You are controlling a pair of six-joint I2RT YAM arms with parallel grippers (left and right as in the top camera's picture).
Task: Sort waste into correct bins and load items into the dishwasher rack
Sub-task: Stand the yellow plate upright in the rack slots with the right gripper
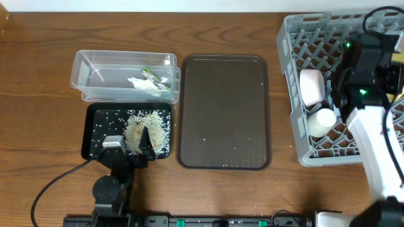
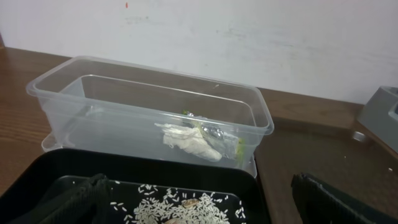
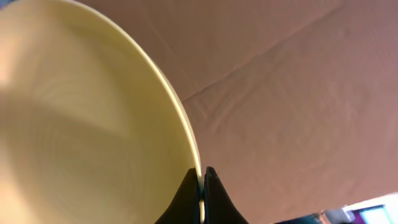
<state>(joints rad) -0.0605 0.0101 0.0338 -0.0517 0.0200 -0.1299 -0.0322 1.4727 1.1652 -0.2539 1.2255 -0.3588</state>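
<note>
We hold the yellow plate by its rim in our clenched right gripper over the rack, its face spreading left of the grip, while our left gripper hangs spread above the black tray.

tub: is sitting in the upper left of the frame, directly behind the shallow tray
wrapper and paper scraps: are lying together in the tub, toward its right end
rice: is lying in the shallow tray, mostly in its right half
serving tray: is lying at centre frame, just right of the tub and shallow tray
rack: is sitting at the right edge, right of the serving tray
bowl and cup: are resting in the rack's left side, with the cup lower in the frame
plate: is sitting edge-on between the fingers of the right gripper
</note>
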